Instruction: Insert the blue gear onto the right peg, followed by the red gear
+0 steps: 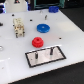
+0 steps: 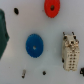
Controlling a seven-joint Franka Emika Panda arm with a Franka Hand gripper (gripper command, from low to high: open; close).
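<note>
Although the end effector itself is only partly in view, state undeterminable, the blue gear (image 2: 34, 45) lies flat beneath the wrist camera, the red gear (image 2: 51, 7) well apart.

Blue gear (image 1: 43, 28) and red gear (image 1: 37, 41) flat, apart, near upright right peg (image 1: 50, 51).

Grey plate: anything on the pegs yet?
No. Both pegs on the plate stand bare, including the right peg. The blue gear and red gear lie on the table, off the plate.

Dark teal rounded claw (image 2: 2, 31)
</note>
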